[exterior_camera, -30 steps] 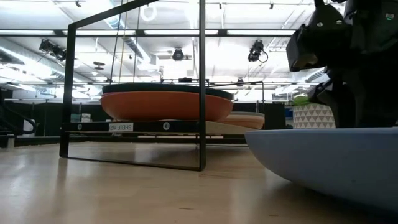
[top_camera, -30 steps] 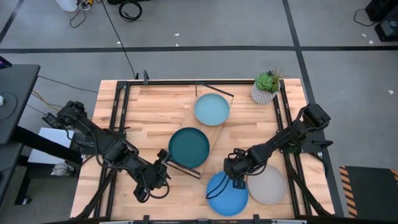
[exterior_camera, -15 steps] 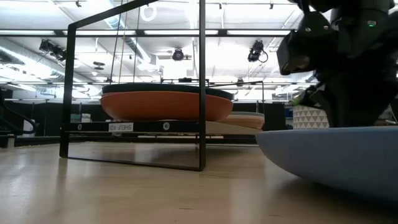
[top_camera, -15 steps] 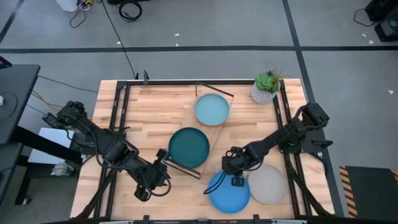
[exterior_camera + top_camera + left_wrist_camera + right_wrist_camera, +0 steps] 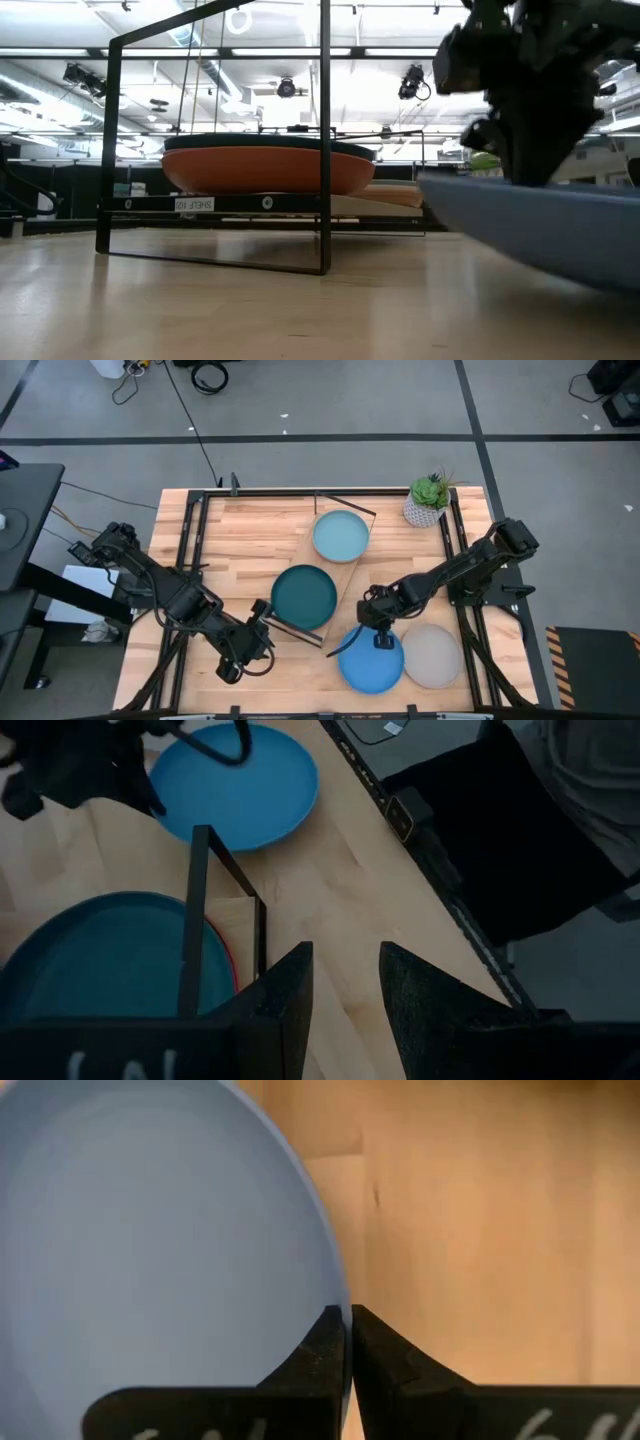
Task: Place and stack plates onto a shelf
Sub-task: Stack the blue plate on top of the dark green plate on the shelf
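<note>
The bright blue plate (image 5: 368,665) is at the table's near edge, tilted in the low view (image 5: 540,225). My right gripper (image 5: 378,637) is shut on its far rim. A grey plate (image 5: 433,657) lies flat on the table just to its right. On the shelf (image 5: 345,575), a dark teal plate (image 5: 303,597) sits on top of an orange one (image 5: 265,170). A pale blue plate (image 5: 340,536) tops the far stack, over a cream plate (image 5: 395,192). My left gripper (image 5: 345,990) waits open near the shelf's near-left corner. My right gripper pinches the bright blue plate's far rim (image 5: 335,1295). One finger (image 5: 318,1352) is over the plate's inner face and the other (image 5: 388,1362) is outside it. The fingers slant down from the far right. The plate is tilted, with the held side raised.
A potted plant (image 5: 428,500) stands at the far right corner. The shelf's black wire end frame (image 5: 322,130) rises between the blue plate and the teal stack. Bare wood lies to the shelf's left and far left (image 5: 240,530).
My right gripper has shut on the bright blue plate's far rim and moved slightly toward the far edge. The plate's held side has come up, so the plate has gone from lying flat to tilted.
</note>
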`<move>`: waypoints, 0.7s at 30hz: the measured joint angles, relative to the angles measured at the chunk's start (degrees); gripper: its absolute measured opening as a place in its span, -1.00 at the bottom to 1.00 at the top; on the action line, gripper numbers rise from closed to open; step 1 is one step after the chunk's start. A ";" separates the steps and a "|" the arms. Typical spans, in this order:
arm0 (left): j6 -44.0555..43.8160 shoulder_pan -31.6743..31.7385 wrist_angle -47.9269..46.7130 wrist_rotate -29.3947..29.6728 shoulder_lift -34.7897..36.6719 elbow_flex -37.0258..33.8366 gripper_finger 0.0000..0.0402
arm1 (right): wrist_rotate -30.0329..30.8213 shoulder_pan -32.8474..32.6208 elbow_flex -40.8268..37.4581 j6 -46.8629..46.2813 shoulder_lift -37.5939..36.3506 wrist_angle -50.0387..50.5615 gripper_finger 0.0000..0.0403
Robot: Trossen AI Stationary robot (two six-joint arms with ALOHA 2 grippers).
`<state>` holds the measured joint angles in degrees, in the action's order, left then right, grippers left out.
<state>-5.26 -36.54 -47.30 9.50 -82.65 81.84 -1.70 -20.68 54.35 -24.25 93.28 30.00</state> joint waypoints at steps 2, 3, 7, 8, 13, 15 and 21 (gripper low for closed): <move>1.39 -0.01 -0.16 0.98 0.00 0.00 -0.38 | -0.07 0.72 -0.02 1.34 -2.45 1.56 -0.94; 2.05 -0.01 -0.18 1.60 0.00 0.00 -0.38 | -0.08 1.15 -0.04 1.80 -3.85 2.36 -0.94; 3.33 0.22 -0.16 4.33 0.00 0.00 -0.38 | 0.85 3.34 -0.02 1.87 -9.53 4.98 -0.94; 3.14 0.38 -0.16 4.82 0.00 0.00 -0.38 | 1.18 3.96 -0.04 1.58 -10.93 5.62 -0.94; 1.10 0.51 -0.16 6.88 0.00 0.00 -0.38 | 4.73 7.55 -0.02 -0.18 -16.16 8.39 -0.94; 1.08 0.49 -0.16 6.88 0.00 0.00 -0.38 | 5.53 9.28 0.70 0.47 -17.44 9.16 -0.94; 2.33 0.49 -0.18 9.00 0.00 0.00 -0.38 | 8.07 16.47 7.70 8.10 -17.20 11.84 -0.92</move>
<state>-2.93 -36.05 -47.48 18.50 -82.65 81.84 6.37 -4.21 62.05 -16.15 76.08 41.84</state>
